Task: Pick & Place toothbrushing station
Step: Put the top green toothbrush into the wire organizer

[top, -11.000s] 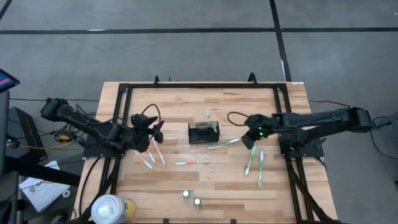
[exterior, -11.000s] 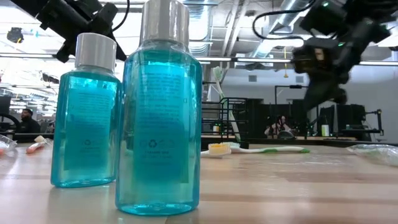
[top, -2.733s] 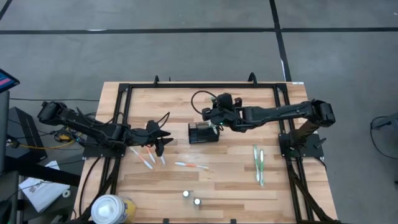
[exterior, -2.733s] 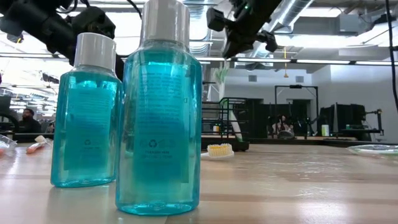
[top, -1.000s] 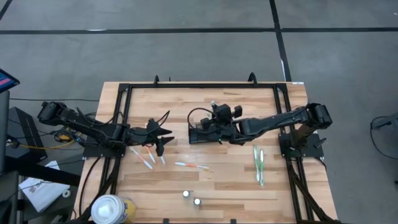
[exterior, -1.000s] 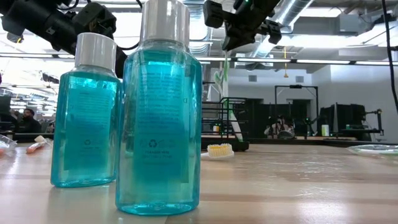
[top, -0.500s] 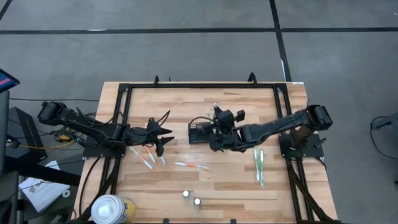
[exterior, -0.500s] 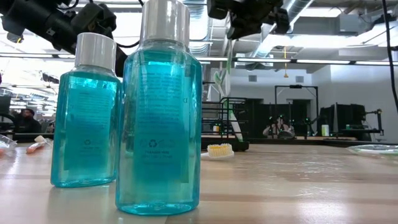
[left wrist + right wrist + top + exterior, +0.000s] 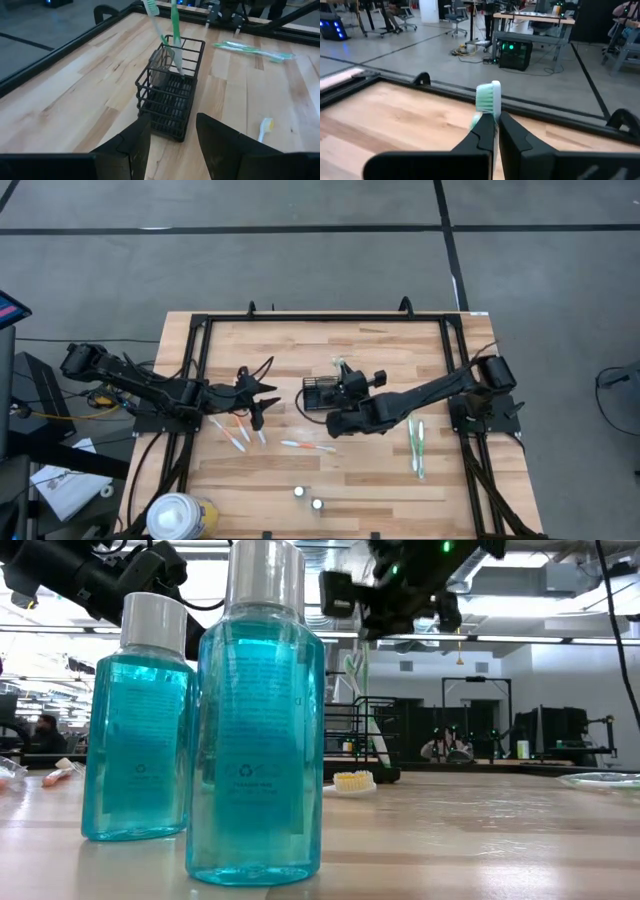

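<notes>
Slightly lowered, the left tool (image 9: 262,394) hovered spread above the loose toothbrushes (image 9: 240,431), facing the wire holder (image 9: 322,391) on the table (image 9: 400,480). Beyond the holder, the right tool (image 9: 343,375) had swung across and up, pinching a green toothbrush (image 9: 488,98) standing in it.

Grey concrete floor (image 9: 300,260), black seam lines; exposed ceiling ducts (image 9: 470,560); office chairs (image 9: 400,17), desks beyond.

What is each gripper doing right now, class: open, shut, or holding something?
Left gripper: open, empty, facing the black wire holder.
Right gripper: shut on a green toothbrush, beside the holder.
</notes>
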### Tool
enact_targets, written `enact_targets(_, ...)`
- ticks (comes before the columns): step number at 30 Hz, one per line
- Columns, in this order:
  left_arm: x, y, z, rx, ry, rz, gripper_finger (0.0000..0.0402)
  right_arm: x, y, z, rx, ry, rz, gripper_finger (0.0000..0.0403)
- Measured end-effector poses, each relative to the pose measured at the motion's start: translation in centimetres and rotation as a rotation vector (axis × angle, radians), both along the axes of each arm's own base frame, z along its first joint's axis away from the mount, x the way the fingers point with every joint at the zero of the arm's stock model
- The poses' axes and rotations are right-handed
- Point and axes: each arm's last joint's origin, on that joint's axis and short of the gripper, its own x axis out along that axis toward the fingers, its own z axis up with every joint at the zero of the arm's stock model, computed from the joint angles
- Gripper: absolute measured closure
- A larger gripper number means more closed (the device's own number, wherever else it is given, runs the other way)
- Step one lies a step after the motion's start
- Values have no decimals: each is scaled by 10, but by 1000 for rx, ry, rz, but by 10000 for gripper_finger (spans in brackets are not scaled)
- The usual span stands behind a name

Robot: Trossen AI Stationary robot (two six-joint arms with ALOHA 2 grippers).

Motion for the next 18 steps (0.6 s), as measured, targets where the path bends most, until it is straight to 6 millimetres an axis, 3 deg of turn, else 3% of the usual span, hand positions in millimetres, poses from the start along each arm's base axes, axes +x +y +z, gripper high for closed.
enact_targets(18,0,1,0,71,23,-8,247,3,2,-27,-30,-5,-34,403)
